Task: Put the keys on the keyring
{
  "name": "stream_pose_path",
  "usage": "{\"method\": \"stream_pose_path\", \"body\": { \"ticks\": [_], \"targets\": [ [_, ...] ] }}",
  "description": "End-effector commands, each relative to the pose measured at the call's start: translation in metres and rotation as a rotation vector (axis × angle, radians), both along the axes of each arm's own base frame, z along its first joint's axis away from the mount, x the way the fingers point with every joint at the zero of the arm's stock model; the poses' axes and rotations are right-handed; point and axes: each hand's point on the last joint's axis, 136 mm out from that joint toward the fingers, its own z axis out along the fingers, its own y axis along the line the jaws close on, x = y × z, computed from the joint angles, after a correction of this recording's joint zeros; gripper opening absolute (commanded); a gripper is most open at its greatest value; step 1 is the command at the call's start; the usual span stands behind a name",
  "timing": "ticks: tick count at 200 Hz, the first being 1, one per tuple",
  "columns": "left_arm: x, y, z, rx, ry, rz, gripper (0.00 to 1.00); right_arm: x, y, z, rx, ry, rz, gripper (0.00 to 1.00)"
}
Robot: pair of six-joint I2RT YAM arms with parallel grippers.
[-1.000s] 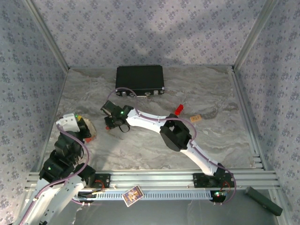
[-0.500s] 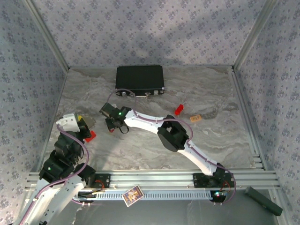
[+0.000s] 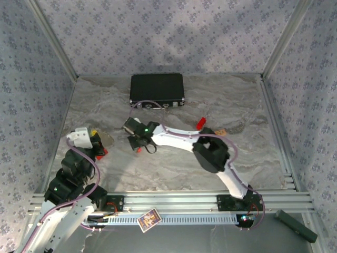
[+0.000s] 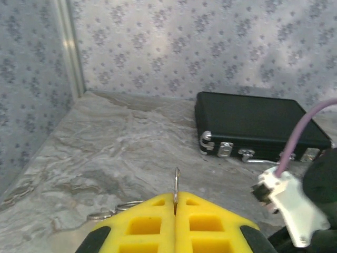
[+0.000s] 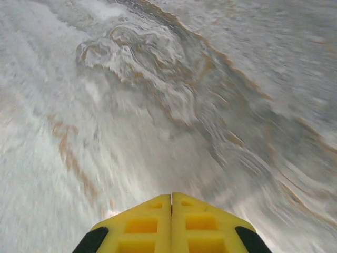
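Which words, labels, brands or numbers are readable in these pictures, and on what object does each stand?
No text can be read.
Card at the front rail: printed, but too small to read.
Black case: no label visible.

left gripper (image 3: 98, 146) at left side | right gripper (image 3: 138, 145) mid-table | red key (image 3: 200, 123) right of it | black case (image 3: 157, 89) at back

I'm counting two robot arms, the left arm (image 3: 73, 171) and the right arm (image 3: 179, 139). One black case (image 3: 157, 89) is sitting here. At least two red-headed keys (image 3: 200, 123) are showing, the second key (image 3: 101, 152) included. One keyring (image 4: 176, 182), one brown bit (image 3: 221, 132) and one card (image 3: 149, 219) are lying about.
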Motion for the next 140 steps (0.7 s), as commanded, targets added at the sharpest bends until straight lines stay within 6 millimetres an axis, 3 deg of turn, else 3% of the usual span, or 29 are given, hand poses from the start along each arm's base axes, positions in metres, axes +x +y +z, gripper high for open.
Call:
{"method": "stream_pose_path", "body": {
  "ticks": [1, 48, 58, 94, 140],
  "targets": [
    [0.005, -0.026, 0.007, -0.007, -0.017, -0.133, 0.00, -0.010, -0.020, 0.040, 0.059, -0.093, 0.055, 0.00],
    [0.009, -0.088, -0.015, 0.040, 0.089, -0.448, 0.00, -0.057, -0.090, 0.049, 0.036, -0.068, 0.109, 0.00],
    [0.009, -0.100, -0.018, 0.041, 0.114, -0.505, 0.00, -0.070, -0.108, 0.040, 0.017, -0.051, 0.117, 0.00],
    [0.002, -0.140, -0.025, 0.047, 0.149, -0.718, 0.00, -0.109, -0.156, 0.043, 0.006, 0.013, 0.160, 0.00],
    [-0.022, -0.188, -0.035, 0.175, 0.151, -0.977, 0.00, -0.163, -0.193, 0.022, -0.020, 0.258, 0.195, 0.00]
  ]
}}
